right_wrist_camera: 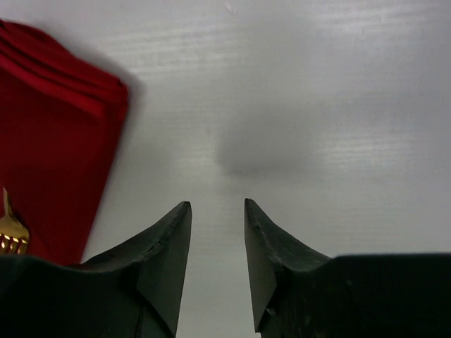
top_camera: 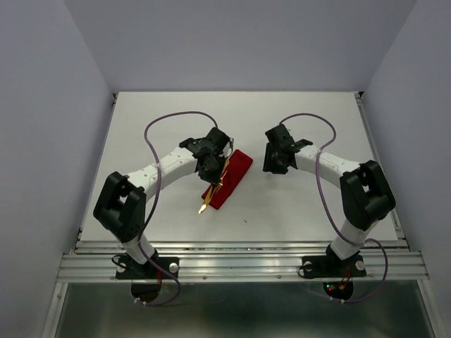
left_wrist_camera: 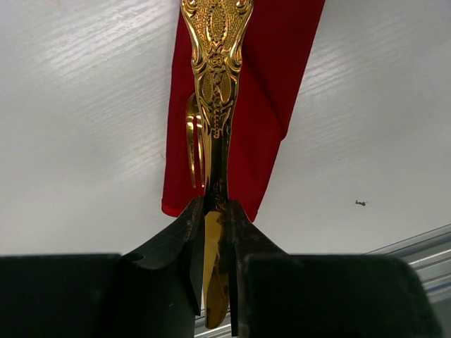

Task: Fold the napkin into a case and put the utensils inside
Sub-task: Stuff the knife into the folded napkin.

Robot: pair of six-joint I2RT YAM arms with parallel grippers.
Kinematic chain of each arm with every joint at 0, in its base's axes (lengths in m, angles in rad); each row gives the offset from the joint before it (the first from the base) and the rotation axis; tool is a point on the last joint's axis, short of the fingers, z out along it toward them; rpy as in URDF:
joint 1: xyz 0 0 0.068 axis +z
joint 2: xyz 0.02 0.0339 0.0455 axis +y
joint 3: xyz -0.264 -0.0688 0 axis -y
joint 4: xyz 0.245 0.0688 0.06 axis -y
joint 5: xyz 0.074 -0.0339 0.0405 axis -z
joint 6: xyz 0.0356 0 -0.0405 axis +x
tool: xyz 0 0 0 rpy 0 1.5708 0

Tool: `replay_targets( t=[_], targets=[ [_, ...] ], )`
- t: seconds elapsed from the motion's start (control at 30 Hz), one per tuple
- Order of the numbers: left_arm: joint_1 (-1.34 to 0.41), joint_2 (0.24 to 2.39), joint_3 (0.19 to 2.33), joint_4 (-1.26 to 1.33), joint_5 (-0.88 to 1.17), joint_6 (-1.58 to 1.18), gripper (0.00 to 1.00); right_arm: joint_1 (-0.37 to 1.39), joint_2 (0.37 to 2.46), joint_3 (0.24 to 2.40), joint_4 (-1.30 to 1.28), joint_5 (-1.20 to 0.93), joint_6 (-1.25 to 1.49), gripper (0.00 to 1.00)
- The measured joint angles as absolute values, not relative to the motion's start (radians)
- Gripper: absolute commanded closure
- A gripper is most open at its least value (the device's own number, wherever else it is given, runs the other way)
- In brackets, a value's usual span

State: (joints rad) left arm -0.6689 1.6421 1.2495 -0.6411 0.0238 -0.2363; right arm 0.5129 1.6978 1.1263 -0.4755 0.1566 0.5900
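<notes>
Top view: left pincer [top_camera: 211,167] pinches the gold knife [top_camera: 206,201] over the red case [top_camera: 236,172], which lies mid-tabletop [top_camera: 317,120] running 1 to 7 o'clock, and right pincer [top_camera: 277,160] hangs at its 3 o'clock. Left wrist view alone shows the jaws clamped on the blade, handle toward 12 over the cloth, fork [left_wrist_camera: 192,144] tines at its 9. Likely risk: the handle snags the cloth and drags the unpinned case. Right wrist view: jaws spread, empty, case at 9 o'clock.
</notes>
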Motion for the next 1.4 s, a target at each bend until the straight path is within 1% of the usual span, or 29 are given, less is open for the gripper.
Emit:
replay_targets(
  t=[0.03,0.13,0.37,0.53,0.67,1.17,1.4],
  targets=[
    [-0.675,1.642,1.247,-0.64,0.026,-0.236,1.0,0.501,1.726,1.158,-0.476,0.153,0.585,0.64],
    [-0.692,1.645,1.236,-0.647,0.03,-0.237,1.0,0.469,1.811,1.254,-0.463,0.146,0.566,0.67],
    [-0.709,1.695,1.237,-0.675,0.026,-0.237,1.0,0.442,1.978,1.439,-0.44,0.111,0.549,0.69],
    [-0.715,1.72,1.237,-0.685,0.031,-0.236,1.0,0.442,2.067,1.517,-0.437,0.072,0.551,0.69],
    [-0.72,1.724,1.237,-0.696,0.029,-0.237,1.0,0.442,2.109,1.546,-0.431,0.037,0.563,0.7],
    [-0.758,1.738,1.237,-0.717,0.022,-0.236,1.0,0.441,2.109,1.548,-0.406,-0.058,0.589,0.69],
    [-0.777,1.77,1.237,-0.726,-0.031,-0.237,1.0,0.441,2.109,1.547,-0.399,-0.086,0.599,0.69]
  ],
)
